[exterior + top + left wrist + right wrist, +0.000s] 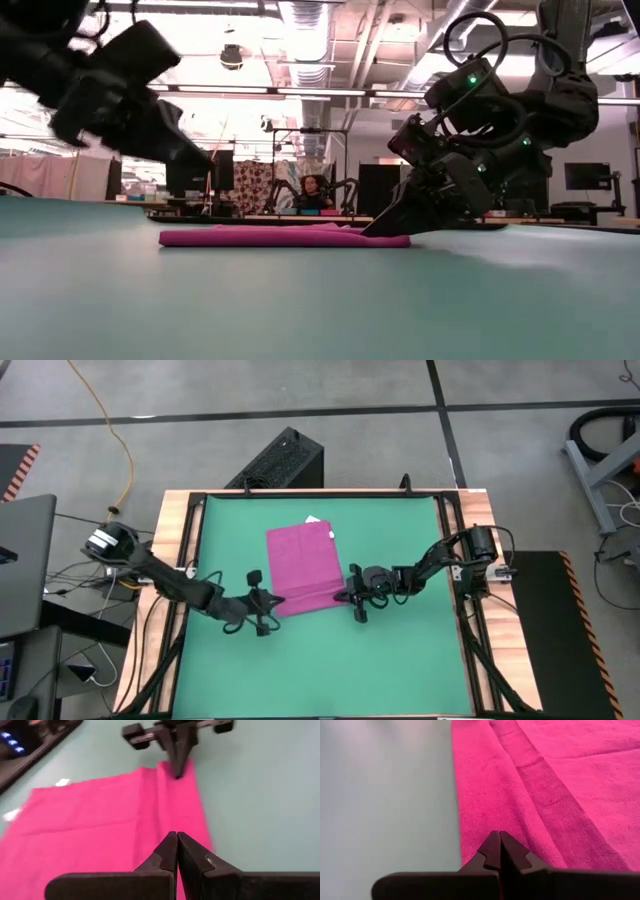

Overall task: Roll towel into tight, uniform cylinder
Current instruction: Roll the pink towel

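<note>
High view, left to right. My left fingers (268, 603), pressed together with nothing between them, hover above the lower left corner of the towel (301, 568), at frame centre. The towel lies flat on the green mat (400, 660) of the counter (172, 530), its near edge folded over into a narrow band; a white tag (312, 519) shows at its far edge. My right fingers (345, 598), pinched together, rest on the towel's lower right corner, at the folded band's end.
</note>
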You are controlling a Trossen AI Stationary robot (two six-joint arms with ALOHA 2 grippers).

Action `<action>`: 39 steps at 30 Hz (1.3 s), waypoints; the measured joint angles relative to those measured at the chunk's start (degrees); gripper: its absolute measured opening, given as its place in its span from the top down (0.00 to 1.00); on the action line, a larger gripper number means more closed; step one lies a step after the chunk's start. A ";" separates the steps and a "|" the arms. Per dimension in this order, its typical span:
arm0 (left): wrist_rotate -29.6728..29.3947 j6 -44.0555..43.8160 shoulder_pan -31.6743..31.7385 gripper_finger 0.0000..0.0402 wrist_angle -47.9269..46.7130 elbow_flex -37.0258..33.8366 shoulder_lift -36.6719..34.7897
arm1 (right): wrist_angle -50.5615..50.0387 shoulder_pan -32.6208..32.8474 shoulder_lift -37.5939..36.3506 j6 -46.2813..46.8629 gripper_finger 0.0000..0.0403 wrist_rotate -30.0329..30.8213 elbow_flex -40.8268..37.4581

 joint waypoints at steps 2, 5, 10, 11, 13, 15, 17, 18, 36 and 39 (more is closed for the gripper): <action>-0.42 0.00 -0.02 1.00 10.03 -3.70 2.70 | 0.35 0.01 0.04 0.26 0.96 -0.01 -0.03; -0.97 -0.54 0.03 1.00 19.79 -6.46 7.35 | 1.06 0.02 0.07 0.26 0.96 0.00 -0.07; 1.06 -0.58 0.02 1.00 23.09 -3.49 16.07 | 1.13 0.02 0.09 0.39 0.96 -0.02 -0.07; 1.66 -0.29 0.03 1.00 23.04 -2.47 17.87 | 1.13 0.02 0.09 0.60 0.96 -0.02 -0.07; 1.95 0.64 0.03 1.00 23.11 -0.37 20.78 | 1.15 0.02 0.11 1.17 0.96 -0.02 -0.07; 0.96 0.71 -0.04 1.00 23.24 0.68 22.85 | 1.14 0.21 0.11 1.84 0.96 -0.02 -0.07; -0.64 -0.52 0.03 1.00 22.86 0.85 24.61 | 1.13 0.43 0.11 2.16 0.96 0.00 -0.07; -1.31 -1.11 0.03 1.00 22.69 0.81 25.32 | 1.14 0.66 0.11 2.22 0.96 0.00 -0.07; 0.56 -8.95 0.03 1.00 16.35 0.26 27.00 | -2.87 2.23 -14.83 -7.32 0.95 -0.90 -0.18; 1.16 -8.80 0.03 1.00 15.91 0.23 26.98 | -8.41 3.71 -17.98 -13.90 0.89 -0.46 -0.20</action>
